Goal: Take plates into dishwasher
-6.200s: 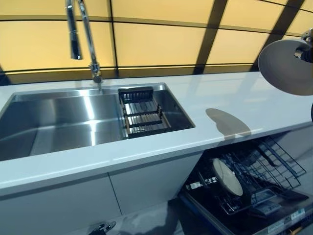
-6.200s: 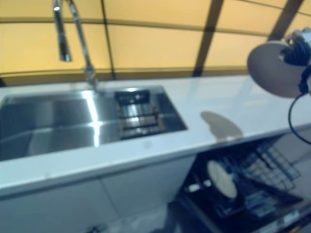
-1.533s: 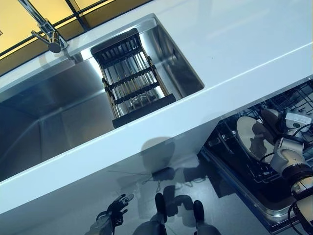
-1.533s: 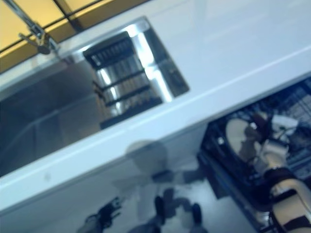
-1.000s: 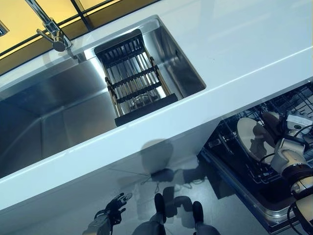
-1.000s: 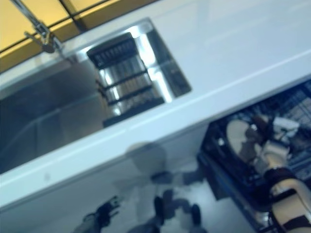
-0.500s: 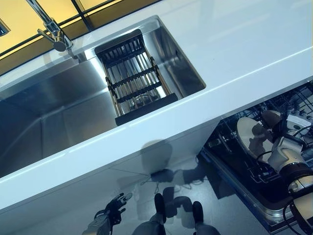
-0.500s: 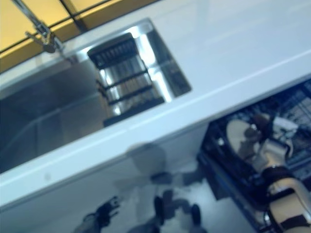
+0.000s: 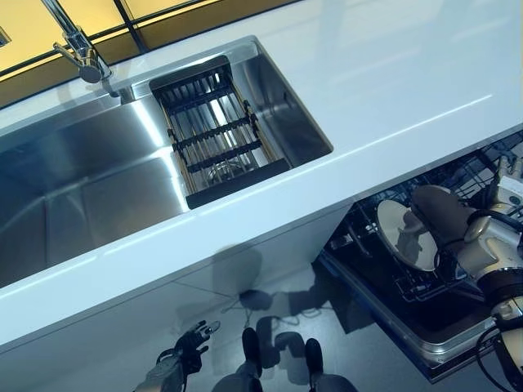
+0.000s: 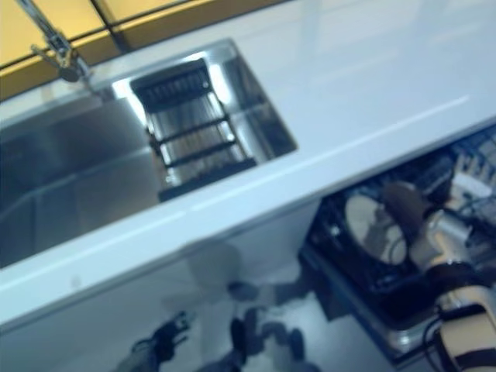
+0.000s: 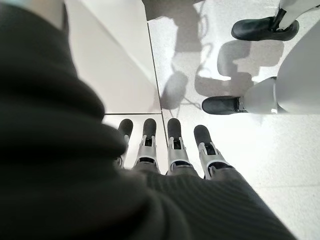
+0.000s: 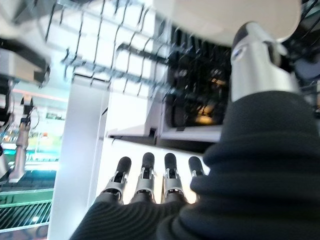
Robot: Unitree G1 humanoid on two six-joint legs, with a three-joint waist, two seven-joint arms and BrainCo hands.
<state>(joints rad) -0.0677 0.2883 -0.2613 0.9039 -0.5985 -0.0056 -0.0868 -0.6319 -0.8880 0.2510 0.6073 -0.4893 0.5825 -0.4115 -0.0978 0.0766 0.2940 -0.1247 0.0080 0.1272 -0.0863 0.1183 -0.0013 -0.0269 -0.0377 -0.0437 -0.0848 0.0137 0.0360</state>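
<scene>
The right hand reaches into the open dishwasher below the counter, close to a plate in shadow just beside a white plate that stands on edge in the wire rack. In the right wrist view the fingers lie straight in a row with nothing between them, so the hand is released. The thumb points up toward a plate's pale rim, which is cut off by the edge of that view, and whether the thumb touches it is hard to make out. From the head views the pale fingers show beyond the shadowed plate, and the white plate's side next to the hand sits partly behind it. The rack runs on past the hand and is cut off by the picture's edge, with its far end tucked under the counter. Well away from this hand, across the counter, is the steel sink with a dark slatted drainer at its near end and a tap whose top is out of the picture. The left hand hangs low over the pale floor, its fingers straight and relaxed, holding nothing.
</scene>
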